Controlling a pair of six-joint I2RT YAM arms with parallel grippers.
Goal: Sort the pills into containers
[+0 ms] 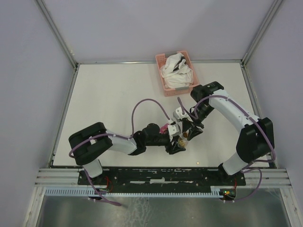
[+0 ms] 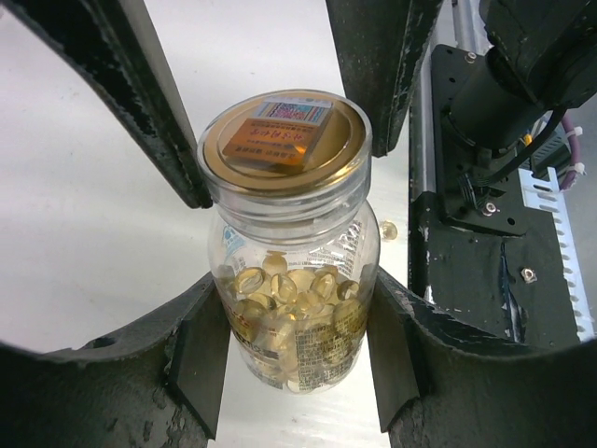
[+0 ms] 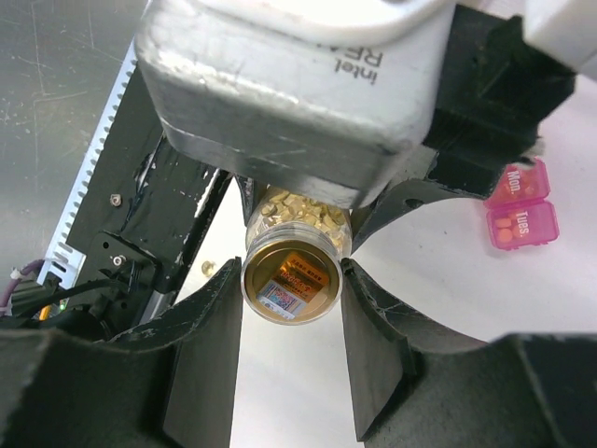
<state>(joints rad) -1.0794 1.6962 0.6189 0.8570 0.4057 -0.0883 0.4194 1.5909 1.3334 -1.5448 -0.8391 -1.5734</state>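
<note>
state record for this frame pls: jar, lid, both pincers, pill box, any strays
jar: clear, amber pills inside
lid: gold, on the jar
left pincer: shut on jar body
right pincer: shut on lid, one finger on each side of its rim
pill box: pink, on table, apart from jar; Mon. and Tues. cells in view
loose pill: one, on table beside jar

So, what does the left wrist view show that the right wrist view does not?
Only left wrist: the whole clear body of the jar, clamped by the left gripper. Only right wrist: the pink pill box, marked Mon. and Tues. Both: the gold lid, pinched by the right gripper, and the pills inside.
</note>
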